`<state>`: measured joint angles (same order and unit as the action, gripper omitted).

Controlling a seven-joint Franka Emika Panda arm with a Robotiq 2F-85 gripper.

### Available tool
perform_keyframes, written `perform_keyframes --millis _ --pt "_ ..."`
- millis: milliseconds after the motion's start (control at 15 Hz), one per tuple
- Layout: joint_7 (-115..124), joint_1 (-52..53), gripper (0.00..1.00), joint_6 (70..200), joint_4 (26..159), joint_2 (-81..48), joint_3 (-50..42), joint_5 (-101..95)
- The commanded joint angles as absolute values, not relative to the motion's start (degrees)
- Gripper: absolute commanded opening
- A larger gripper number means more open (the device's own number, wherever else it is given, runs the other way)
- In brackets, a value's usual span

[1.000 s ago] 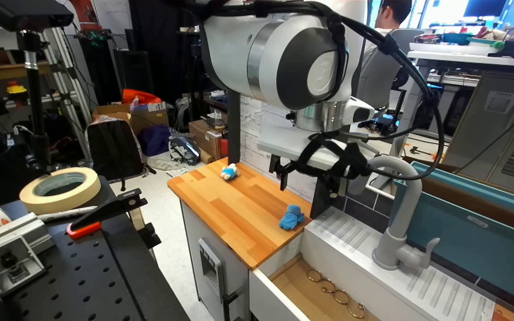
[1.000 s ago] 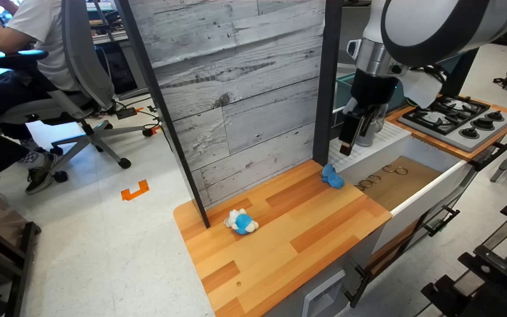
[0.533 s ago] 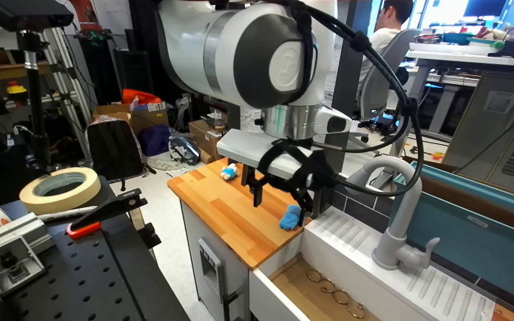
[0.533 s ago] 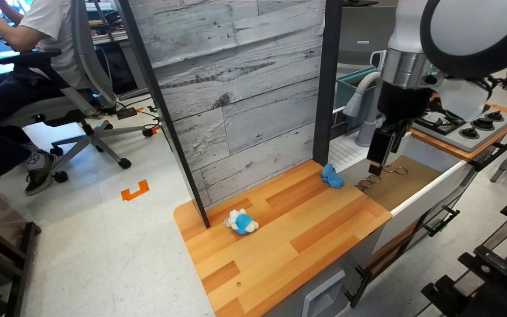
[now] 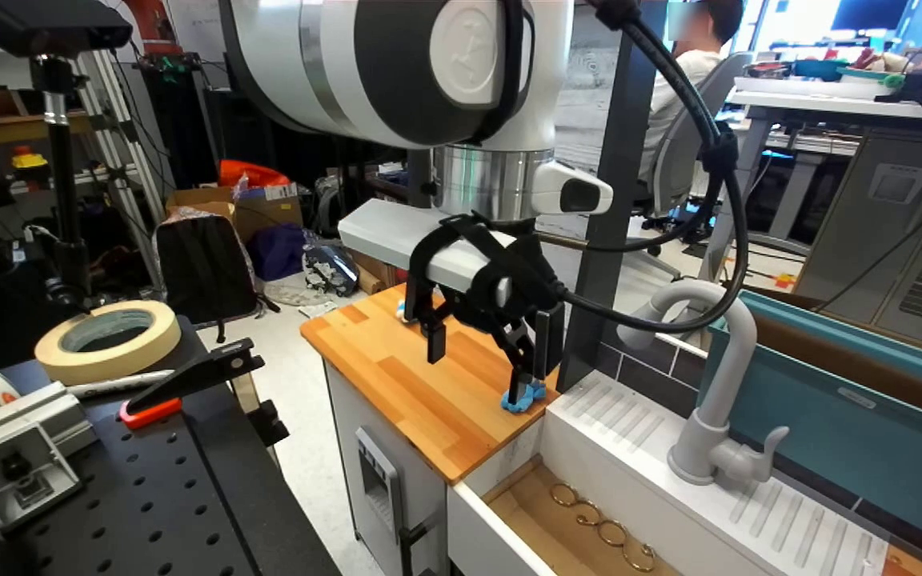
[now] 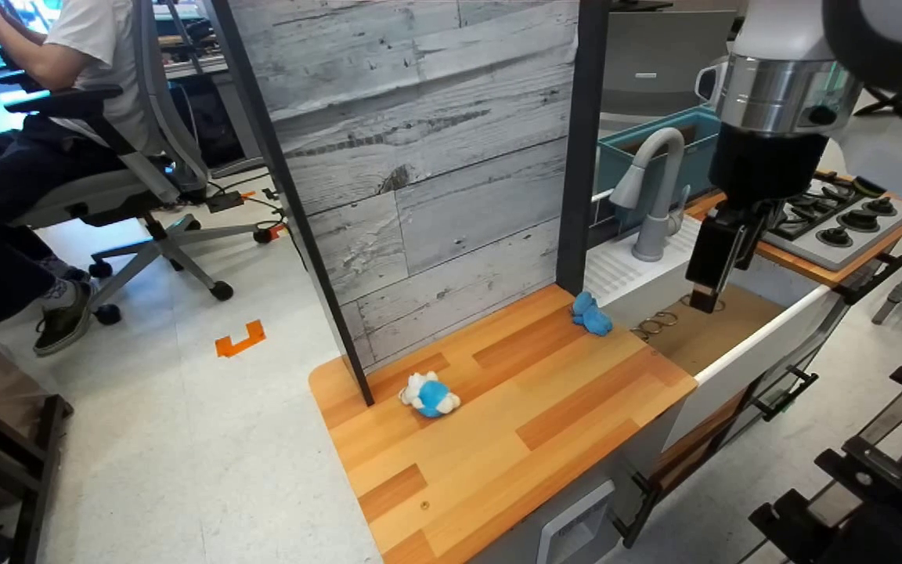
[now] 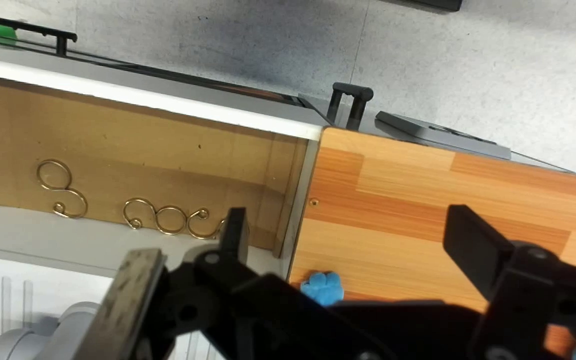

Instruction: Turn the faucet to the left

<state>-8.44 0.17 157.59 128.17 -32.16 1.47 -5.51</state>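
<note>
The arm [image 5: 405, 72] is poised over the join between the wooden counter [image 6: 514, 439] and the sink [image 6: 764, 337], well apart from what is to be turned. If it is swung across in one low sweep, the dark post [image 6: 582, 149] at the counter's back corner could be struck. A teal bin [image 5: 829, 432] is set close behind the sink and could be shoved by a push carried too far. By the loop of black cable [image 5: 741, 232] hung from the arm, anything tall could be snagged.

The faucet [image 5: 727, 380] is mounted upright on the sink's ribbed ledge [image 5: 629, 424], its spout [image 6: 629, 188] pointed toward the post side. Whether the turn is already made cannot be told from that pose, nor whose left is meant, so the wrong way might be chosen. If force is applied low on the thick base, the whole faucet might be strained rather than the spout swung.

The pincer [image 7: 348, 227] is spread wide, with nothing held between its fingers [image 7: 470, 245]. If the spout is met that way, it could be missed in the gap or pushed off-centre by one finger.

The wire hooks [image 7: 57, 189] in the sink could be disturbed if the pincer is dropped too deep. The blue toy [image 6: 592, 315], placed at the counter's edge near the sink, could be brushed in by a low pass; the white-and-blue toy [image 6: 429, 394] is set well apart. The lever [image 5: 770, 450] on the faucet's base could be nudged in place of the spout.
</note>
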Motion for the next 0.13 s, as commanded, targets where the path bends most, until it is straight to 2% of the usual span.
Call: perform_keyframes --millis 0,67 --pt "-8.37 0.05 1.00 157.41 128.02 -32.37 1.60 -5.62" --pt "-8.37 0.05 1.00 157.41 127.91 -32.58 1.60 -5.62"
